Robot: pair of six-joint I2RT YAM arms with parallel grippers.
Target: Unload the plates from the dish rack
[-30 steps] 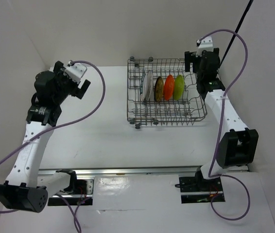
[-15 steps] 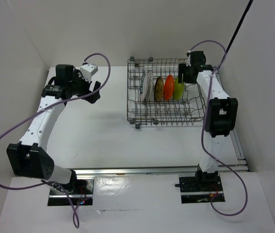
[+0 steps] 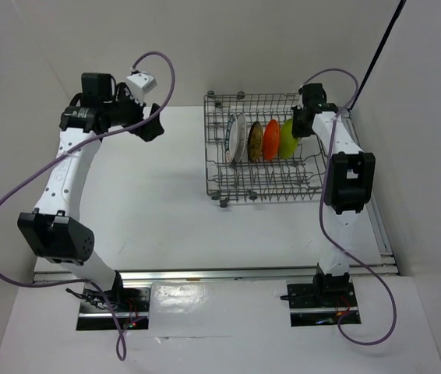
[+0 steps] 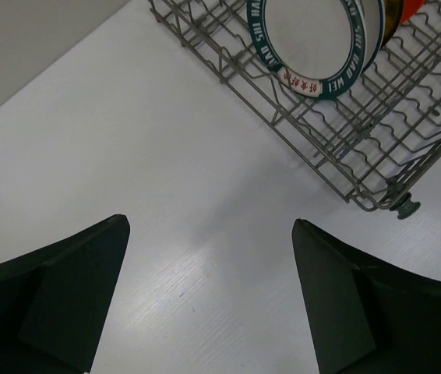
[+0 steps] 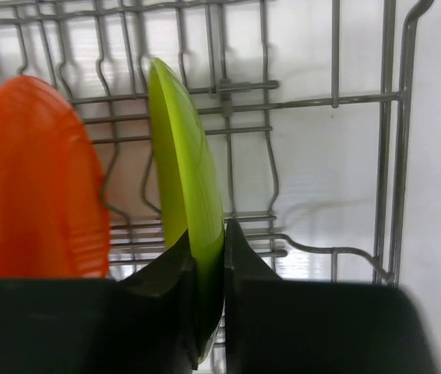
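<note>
Pinch by the right gripper (image 5: 207, 253) on the lime green plate (image 5: 181, 156): one finger pressed on each face of its near edge, likely for pulling it straight out from between the tines of the dish rack (image 5: 337, 97). Just left of those fingers, the orange plate (image 5: 29, 179), standing on edge, not touched. Left gripper (image 4: 209, 226) over bare table (image 4: 166, 156), fingers spread far apart with nothing between them, likely ready to take a plate, with the white plate with the blue-green rim (image 4: 306, 31) up ahead of them in the rack.
</note>
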